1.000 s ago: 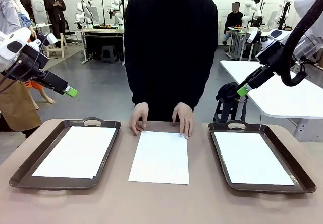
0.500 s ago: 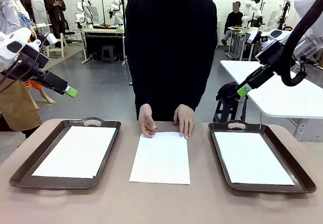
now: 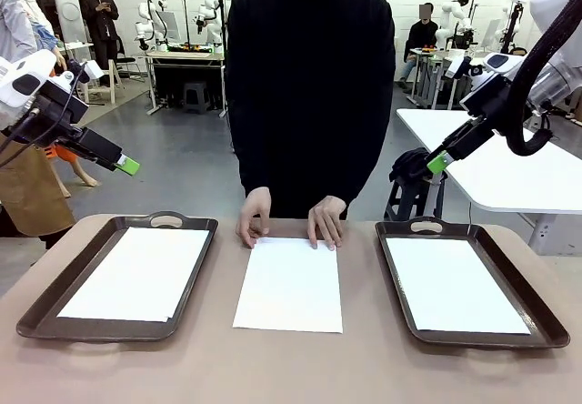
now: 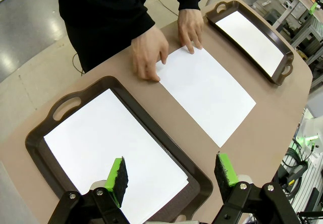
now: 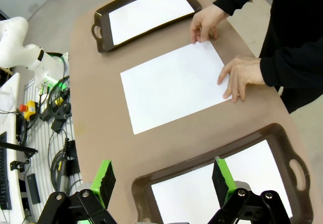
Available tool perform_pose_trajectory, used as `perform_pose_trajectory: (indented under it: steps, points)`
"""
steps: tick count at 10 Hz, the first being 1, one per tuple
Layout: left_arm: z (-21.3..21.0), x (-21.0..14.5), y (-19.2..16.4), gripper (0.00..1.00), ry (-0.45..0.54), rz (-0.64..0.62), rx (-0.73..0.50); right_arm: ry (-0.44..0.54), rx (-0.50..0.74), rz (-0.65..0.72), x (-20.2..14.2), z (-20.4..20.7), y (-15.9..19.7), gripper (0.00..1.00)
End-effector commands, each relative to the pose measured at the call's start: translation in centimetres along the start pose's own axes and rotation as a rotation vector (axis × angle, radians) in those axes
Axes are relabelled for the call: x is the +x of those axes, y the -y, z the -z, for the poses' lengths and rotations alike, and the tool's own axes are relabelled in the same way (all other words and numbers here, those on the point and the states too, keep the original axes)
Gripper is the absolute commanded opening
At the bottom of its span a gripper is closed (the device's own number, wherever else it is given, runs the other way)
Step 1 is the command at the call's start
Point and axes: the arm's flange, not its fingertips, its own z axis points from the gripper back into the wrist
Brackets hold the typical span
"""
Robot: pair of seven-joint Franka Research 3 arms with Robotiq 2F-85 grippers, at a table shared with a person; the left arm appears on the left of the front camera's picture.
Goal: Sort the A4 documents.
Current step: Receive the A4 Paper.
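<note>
Person's hands shifted at the centre sheet's far edge since half a second ago; sheet, trays and both arms unchanged.

The plain white A4 paper sheet lies flat on the bare brown bench between the trays, the person's left hand and right hand resting fingertips on its far edge. One white sheet lies in the left dark brown handled tray, another in the right dark brown tray. Judged: two filed, centre sheet outstanding. Left gripper and right gripper hover high, jaws wide apart, empty.
</note>
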Motion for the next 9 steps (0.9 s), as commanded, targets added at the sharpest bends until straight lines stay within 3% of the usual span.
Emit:
perform_pose_trajectory:
  steps: [1,9]
  points:
    - [-0.13,-0.04,0.01,0.9,0.004,0.005,-0.011,0.0,0.0,0.001,0.03,0.03,0.14,1.0]
    - [-0.13,-0.04,0.01,0.9,0.004,0.005,-0.011,0.0,0.0,0.001,0.03,0.03,0.14,1.0]
